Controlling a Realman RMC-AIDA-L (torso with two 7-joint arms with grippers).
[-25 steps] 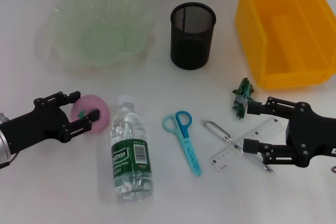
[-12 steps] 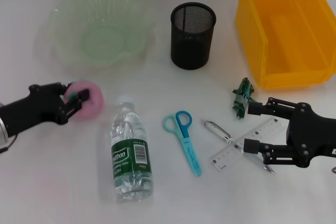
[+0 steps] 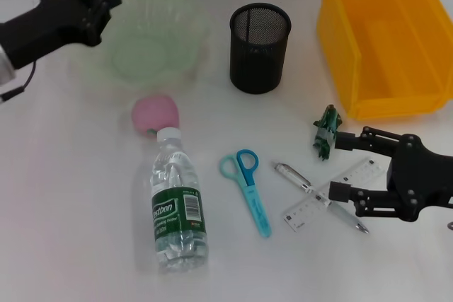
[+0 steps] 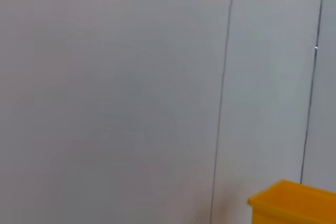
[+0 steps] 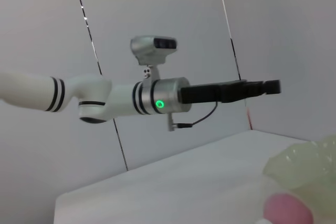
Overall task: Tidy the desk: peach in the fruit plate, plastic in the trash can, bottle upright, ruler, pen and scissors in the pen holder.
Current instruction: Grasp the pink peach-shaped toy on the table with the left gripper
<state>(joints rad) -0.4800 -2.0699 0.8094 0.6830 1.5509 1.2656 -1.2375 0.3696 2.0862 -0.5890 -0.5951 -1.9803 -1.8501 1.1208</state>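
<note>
The pink peach lies on the table between the pale green fruit plate and the cap of the lying bottle. My left gripper is raised over the plate's left rim, nearly closed and empty; it also shows in the right wrist view. My right gripper is open and raised at the right. Its upper fingertip is beside the green plastic wrapper. Its lower finger lies over the clear ruler and the pen. Blue scissors lie at the middle.
The black mesh pen holder stands at the back middle. The yellow bin stands at the back right and also shows in the left wrist view. The right wrist view shows the peach and the plate's rim.
My left gripper rose from the table up and back over the plate. The peach left it and now lies by the bottle cap. The right arm has barely moved.
</note>
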